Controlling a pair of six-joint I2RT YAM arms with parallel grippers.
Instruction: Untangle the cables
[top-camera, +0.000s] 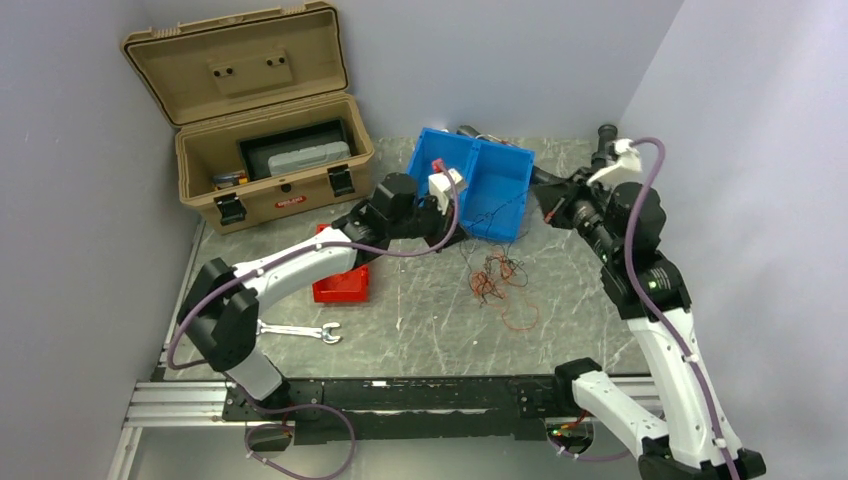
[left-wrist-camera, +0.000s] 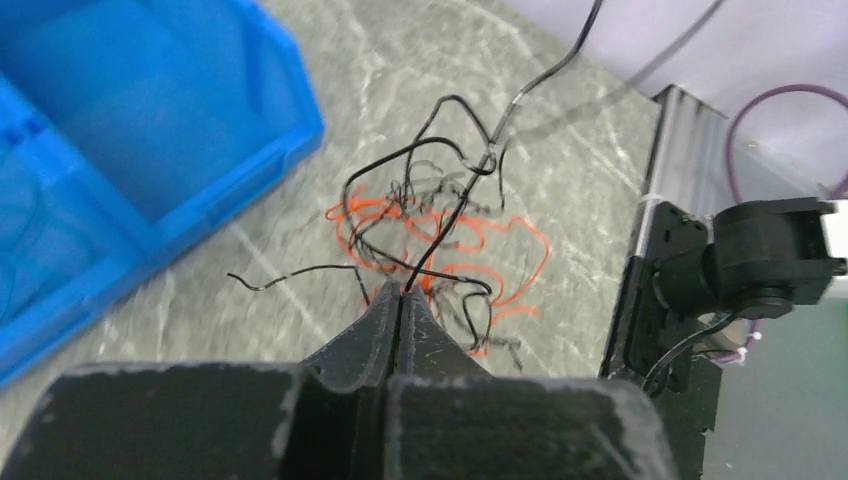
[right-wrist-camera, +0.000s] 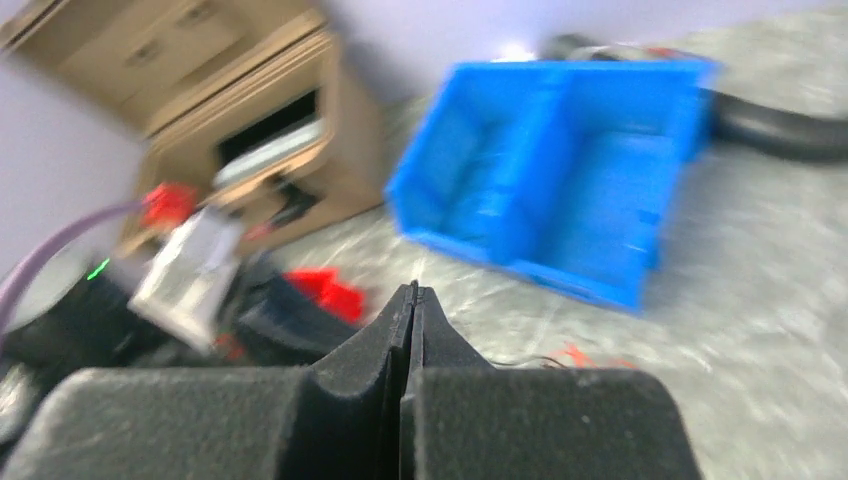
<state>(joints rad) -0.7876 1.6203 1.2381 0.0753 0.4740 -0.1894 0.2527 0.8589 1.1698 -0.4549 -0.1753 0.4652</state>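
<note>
Black strand of the hair-thin orange-red and black cables (left-wrist-camera: 440, 235), beside the blue plastic bin (left-wrist-camera: 285, 95), pinched in my left fingers (left-wrist-camera: 380, 325); right fingers (right-wrist-camera: 390, 325) closed on it too. Next I'd draw it clear, slowly.

A small red brand plate (top-camera: 290, 203) on the front of the open tan hard case (top-camera: 345, 150) carries pale lettering too small to read. No other text, number or sign is legible.

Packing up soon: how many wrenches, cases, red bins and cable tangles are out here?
Wrench: 1
Case: 1
Red bin: 1
Cable tangle: 1
Total: 4
</note>
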